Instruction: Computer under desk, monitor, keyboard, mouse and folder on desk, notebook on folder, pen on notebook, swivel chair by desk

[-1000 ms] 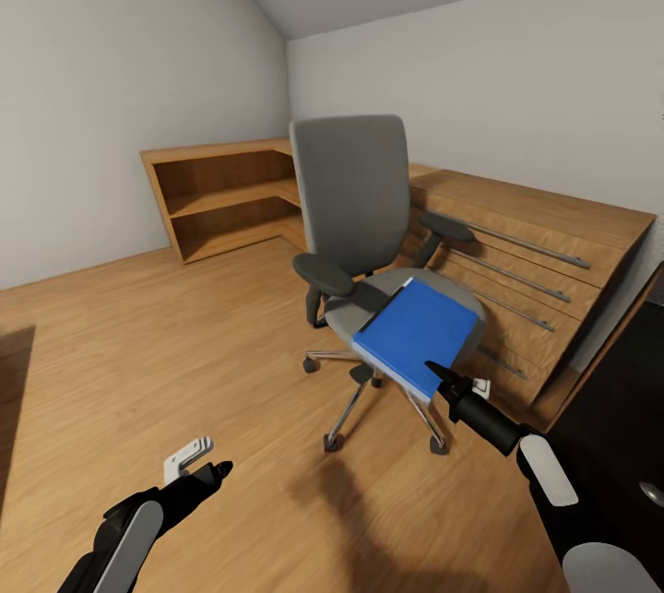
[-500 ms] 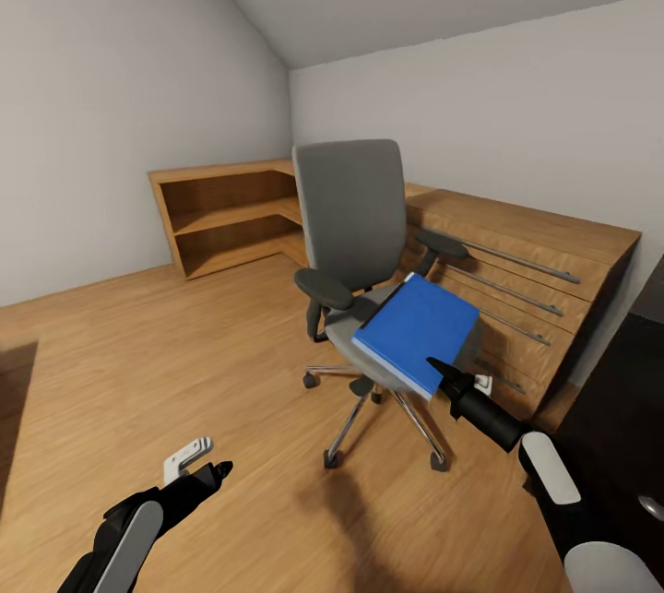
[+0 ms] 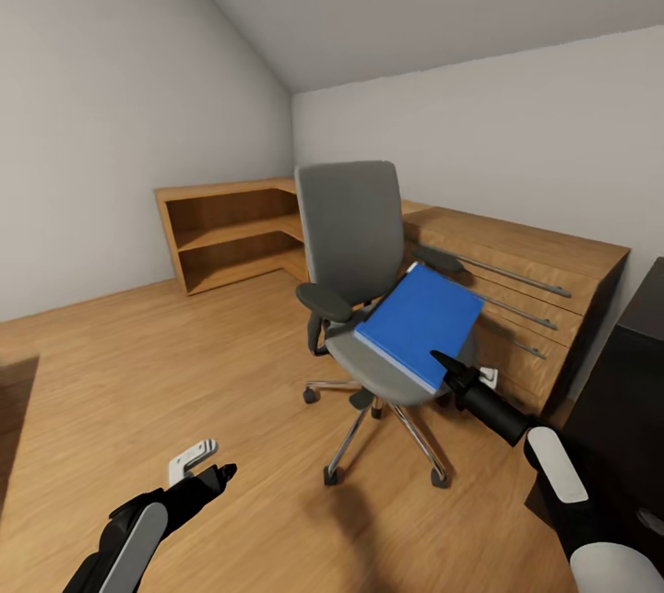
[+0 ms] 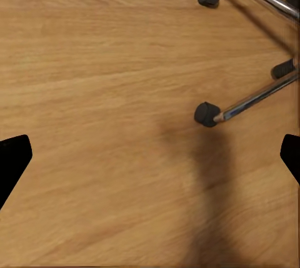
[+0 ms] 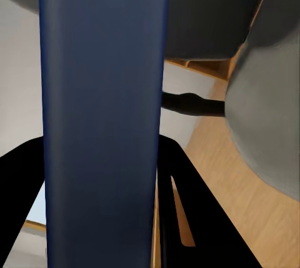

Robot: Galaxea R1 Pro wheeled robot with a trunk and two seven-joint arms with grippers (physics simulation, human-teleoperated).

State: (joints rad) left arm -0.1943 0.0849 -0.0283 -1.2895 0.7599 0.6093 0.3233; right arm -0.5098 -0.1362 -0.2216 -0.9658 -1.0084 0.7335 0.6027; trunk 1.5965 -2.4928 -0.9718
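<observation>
Head view: my right gripper (image 3: pixel 449 369) sits right of centre, at the near lower corner of the blue folder (image 3: pixel 420 322). The folder is tilted, its far edge raised above the seat of the grey swivel chair (image 3: pixel 355 247); its near lower corner meets my fingertips. I cannot tell from this view whether any of it touches the seat.

Right wrist view: the folder's dark blue edge (image 5: pixel 103 118) runs top to bottom through the left half of the frame, between my two black fingers (image 5: pixel 200 212), which close against it. Right gripper is holding the folder. Grey chair upholstery shows in the upper and right parts of the frame.

My left gripper (image 3: pixel 219 470) is in the lower left of the head view, low over the wood floor (image 3: pixel 138 362) and well apart from the chair. Left wrist view: fingertips at the far left and right edges of the frame, jaws wide, nothing between them. Chrome chair legs with black casters (image 4: pixel 207 114) appear in the upper right.

Background: wooden shelf unit (image 3: pixel 231 229) left of centre against the wall; wooden drawer unit (image 3: pixel 526 289) at right, behind the chair.
</observation>
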